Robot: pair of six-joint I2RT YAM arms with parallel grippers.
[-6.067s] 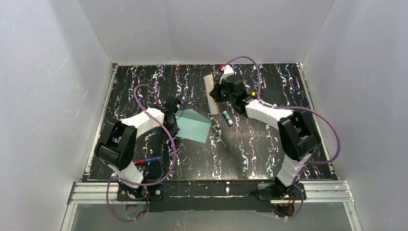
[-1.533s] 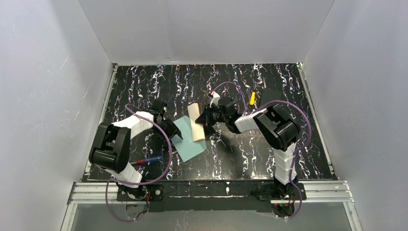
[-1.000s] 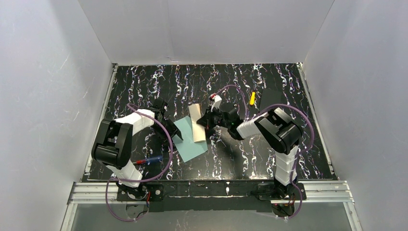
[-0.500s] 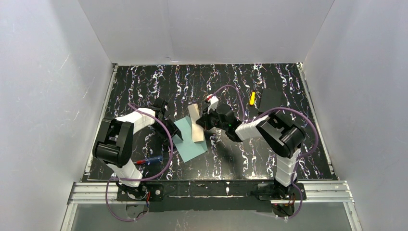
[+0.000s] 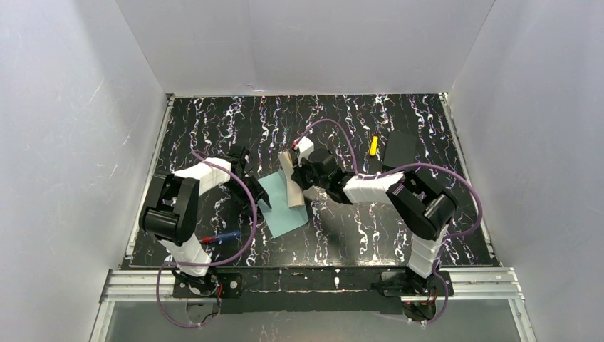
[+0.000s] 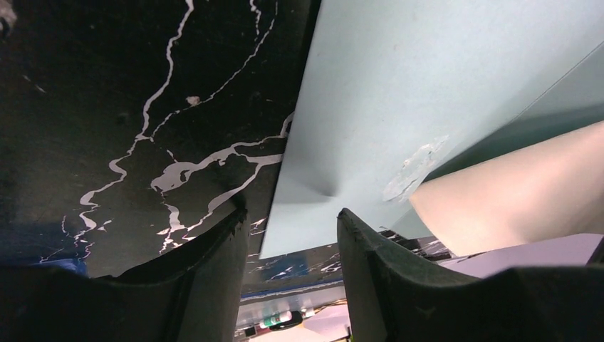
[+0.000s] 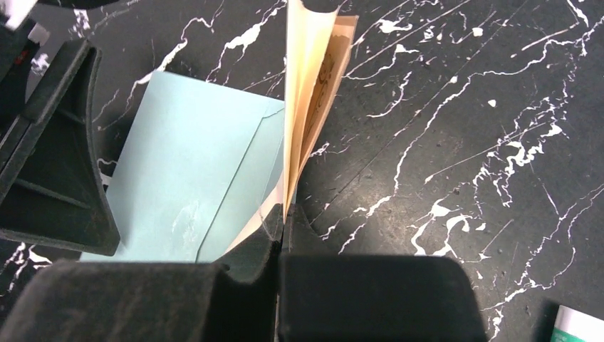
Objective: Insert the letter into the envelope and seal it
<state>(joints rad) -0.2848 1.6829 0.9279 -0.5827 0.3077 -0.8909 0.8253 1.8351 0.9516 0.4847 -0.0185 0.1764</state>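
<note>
At envelope (image 5: 280, 208) edge: R tool (image 7: 283, 217) pinches curled letter (image 7: 305, 78).

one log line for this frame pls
right tool: shut on letter, sheet on edge at envelope flap side | left tool: open, straddling envelope edge | insert: not done | seal: not done

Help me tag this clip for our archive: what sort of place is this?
Probably a robot lab test booth: plain white walls box in a black marbled table, two robot arms are mounted along a metal rail at its near edge, with an envelope and letter as props.
</note>
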